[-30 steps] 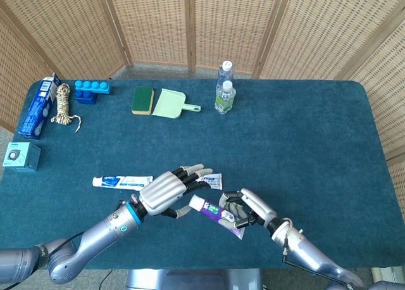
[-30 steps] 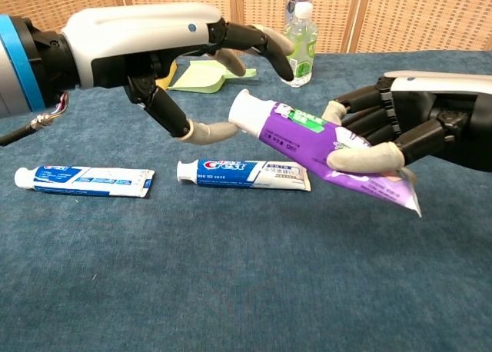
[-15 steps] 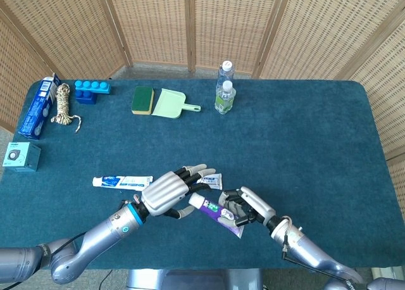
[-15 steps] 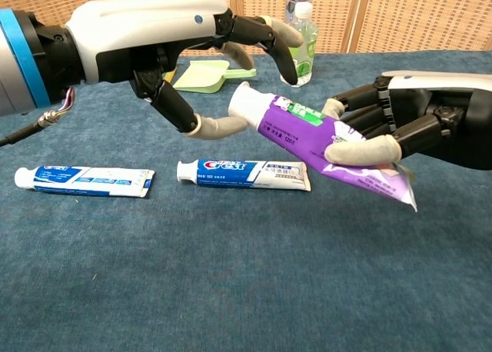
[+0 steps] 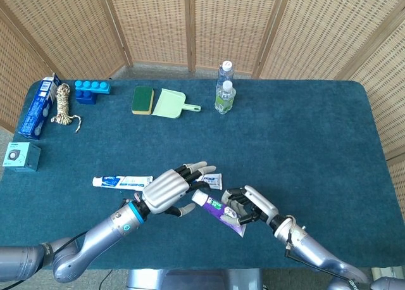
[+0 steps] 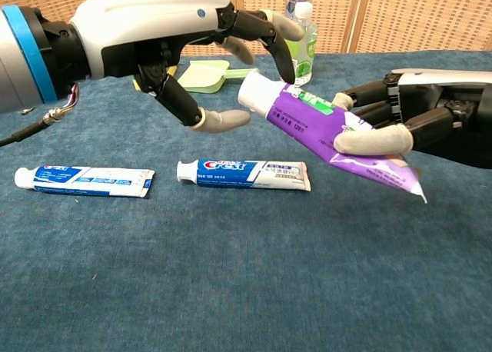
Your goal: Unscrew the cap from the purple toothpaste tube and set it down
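two blue toothpaste tubes (image 6: 244, 174) under raised hands (image 6: 192, 37)

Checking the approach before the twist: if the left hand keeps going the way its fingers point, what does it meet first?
Most likely the white cap of the purple tube held by the right hand. The left hand has its fingers spread around the cap end, though actual contact is unclear.

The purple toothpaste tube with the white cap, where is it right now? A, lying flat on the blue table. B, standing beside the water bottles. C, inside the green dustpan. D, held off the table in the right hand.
D: the right hand holds the purple toothpaste tube above the table.
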Robot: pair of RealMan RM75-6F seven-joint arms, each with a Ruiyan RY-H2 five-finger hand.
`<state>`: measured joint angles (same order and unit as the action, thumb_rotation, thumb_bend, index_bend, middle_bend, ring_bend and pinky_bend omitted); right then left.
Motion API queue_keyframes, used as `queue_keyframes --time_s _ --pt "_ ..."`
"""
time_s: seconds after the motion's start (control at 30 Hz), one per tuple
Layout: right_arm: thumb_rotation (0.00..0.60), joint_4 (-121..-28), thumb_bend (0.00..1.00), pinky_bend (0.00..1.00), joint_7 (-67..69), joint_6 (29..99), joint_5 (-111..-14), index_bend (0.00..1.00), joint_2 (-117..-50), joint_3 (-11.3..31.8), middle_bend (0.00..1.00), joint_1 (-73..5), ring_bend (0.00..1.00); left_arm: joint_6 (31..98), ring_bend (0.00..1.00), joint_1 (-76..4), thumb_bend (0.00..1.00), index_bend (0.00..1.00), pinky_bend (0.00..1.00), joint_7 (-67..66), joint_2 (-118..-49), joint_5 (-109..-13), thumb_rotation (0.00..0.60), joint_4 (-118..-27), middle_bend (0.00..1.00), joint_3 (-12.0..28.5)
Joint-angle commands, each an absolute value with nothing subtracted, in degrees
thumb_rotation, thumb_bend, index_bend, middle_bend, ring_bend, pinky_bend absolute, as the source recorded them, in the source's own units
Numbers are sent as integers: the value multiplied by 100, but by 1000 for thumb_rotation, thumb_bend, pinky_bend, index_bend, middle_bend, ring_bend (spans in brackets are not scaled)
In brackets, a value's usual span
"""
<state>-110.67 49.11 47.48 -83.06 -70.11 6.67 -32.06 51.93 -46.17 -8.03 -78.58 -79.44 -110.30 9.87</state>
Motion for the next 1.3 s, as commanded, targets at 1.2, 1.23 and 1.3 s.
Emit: queue_keyframes --time_s 1.2,1.23,1.3 --pt "600 -10740 643 855 6089 5062 -9050 982 -6789 134 729 -3409 749 5209 0 -4811 363 335 140 -680 -7762 -7717 600 -11211 69 972" --pt "600 -10737 642 855 6097 5064 -9040 982 -6800 128 729 -3414 749 5206 0 -4814 362 335 140 -685 -7761 -7706 600 -11214 69 968" --pt "600 -10717 644 856 6118 5081 -9024 982 -6821 117 729 -3422 752 5210 0 -4819 363 336 141 -697 -7759 -7689 600 -11220 69 962"
